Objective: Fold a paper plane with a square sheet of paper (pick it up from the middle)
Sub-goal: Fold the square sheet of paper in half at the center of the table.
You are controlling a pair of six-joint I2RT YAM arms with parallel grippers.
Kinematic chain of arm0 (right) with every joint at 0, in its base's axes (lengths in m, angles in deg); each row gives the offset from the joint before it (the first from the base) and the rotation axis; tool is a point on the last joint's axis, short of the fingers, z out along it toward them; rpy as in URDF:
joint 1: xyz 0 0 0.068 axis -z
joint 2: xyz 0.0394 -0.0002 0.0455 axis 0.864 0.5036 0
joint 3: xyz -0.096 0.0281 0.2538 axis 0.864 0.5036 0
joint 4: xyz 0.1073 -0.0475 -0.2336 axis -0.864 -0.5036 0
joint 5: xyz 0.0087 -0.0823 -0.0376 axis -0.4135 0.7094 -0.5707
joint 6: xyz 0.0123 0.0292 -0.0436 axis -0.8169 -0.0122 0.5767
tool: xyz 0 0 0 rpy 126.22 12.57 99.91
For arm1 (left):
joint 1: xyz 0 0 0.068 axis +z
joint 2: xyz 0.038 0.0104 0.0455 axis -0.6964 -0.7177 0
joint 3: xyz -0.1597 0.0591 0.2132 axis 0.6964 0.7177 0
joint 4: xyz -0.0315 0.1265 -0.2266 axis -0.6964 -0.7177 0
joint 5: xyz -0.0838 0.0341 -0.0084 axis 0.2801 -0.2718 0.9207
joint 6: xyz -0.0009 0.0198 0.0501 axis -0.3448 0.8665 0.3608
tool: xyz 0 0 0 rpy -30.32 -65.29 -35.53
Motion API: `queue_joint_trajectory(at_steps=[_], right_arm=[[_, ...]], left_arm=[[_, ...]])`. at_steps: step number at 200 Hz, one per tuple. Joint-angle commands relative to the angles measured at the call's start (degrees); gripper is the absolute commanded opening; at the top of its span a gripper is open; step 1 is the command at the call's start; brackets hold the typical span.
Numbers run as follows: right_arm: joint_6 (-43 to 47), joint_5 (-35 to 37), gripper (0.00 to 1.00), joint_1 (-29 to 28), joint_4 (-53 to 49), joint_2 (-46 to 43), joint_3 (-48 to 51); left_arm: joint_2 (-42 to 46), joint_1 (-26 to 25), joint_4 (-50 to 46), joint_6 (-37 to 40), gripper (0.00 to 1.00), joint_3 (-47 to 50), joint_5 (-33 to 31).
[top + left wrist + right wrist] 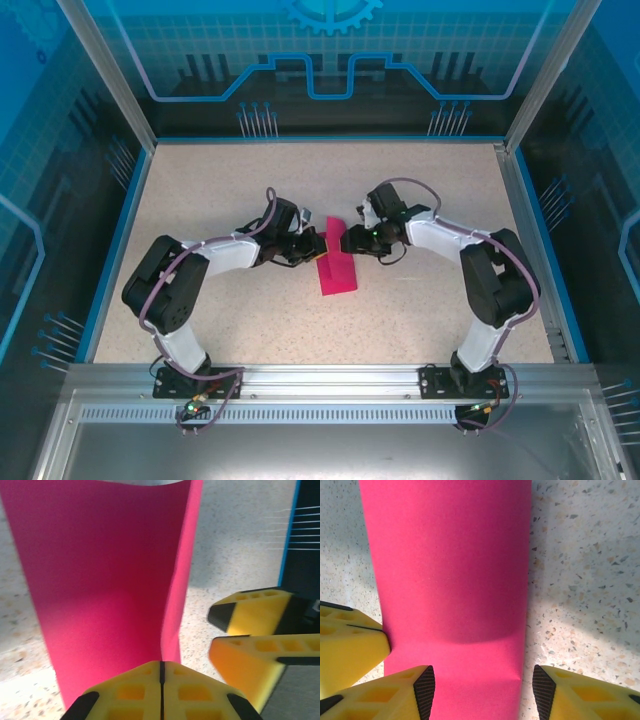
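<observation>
Speckled table (200,180) inside blue walls: the pink paper (336,270) (folded over, far end raised) lies at centre between both arms. Left wrist: left gripper (161,680) pinches shut on its edge. Right wrist: right gripper (482,685) straddles it, jaws apart.

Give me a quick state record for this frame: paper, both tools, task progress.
paper: magenta sheet, folded over, bent rather than lying flat
location: middle of the table, between the two tools
left tool: shut, pinching the sheet's edge
right tool: open, fingers astride the sheet
progress: not yet a pointed dart shape
</observation>
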Motion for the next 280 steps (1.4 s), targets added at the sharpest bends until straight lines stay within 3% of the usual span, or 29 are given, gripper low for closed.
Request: queue_joint_trajectory(at_steps=[1, 39, 72, 98, 135, 171, 200, 280], right_arm=[[-1.92, -4.72, 0.58, 2.35, 4.34, -2.67, 2.48], [-5.77, -9.18, 0.58, 5.51, 10.56, -5.62, 6.86], [-5.87, -4.79, 0.56, 6.03, 7.17, -7.07, 7.80], [-5.78, 1.10, 0.49, 5.81, 2.64, -6.20, 7.96], [-5.82, 1.70, 0.38, 3.96, 1.93, -4.65, 8.35], [-6.26, -0.05, 0.37, 2.86, 2.61, -3.95, 8.60], [-6.79, 3.75, 0.39, 3.38, 1.31, -5.48, 9.20], [-5.49, 4.38, 0.40, 2.77, 0.80, -6.46, 9.63]], left_arm=[[0.47, -0.39, 5.87, -1.57, 0.08, 1.51, 3.48], [0.46, -0.45, 5.95, -2.62, 0.08, 0.33, 4.81], [2.64, -0.51, 5.23, -2.72, 0.07, 1.01, 4.65], [2.30, -1.23, 6.92, -4.49, 0.07, 0.81, 5.27], [0.13, -3.79, 8.78, -6.08, 0.06, -1.72, 4.72], [-4.17, -4.78, 11.55, -8.48, 0.06, -3.05, 4.86], [-6.04, -4.90, 11.49, -10.43, 0.06, -2.69, 3.17], [0.54, -4.85, 2.45, -6.00, 0.06, -1.93, -1.32]])
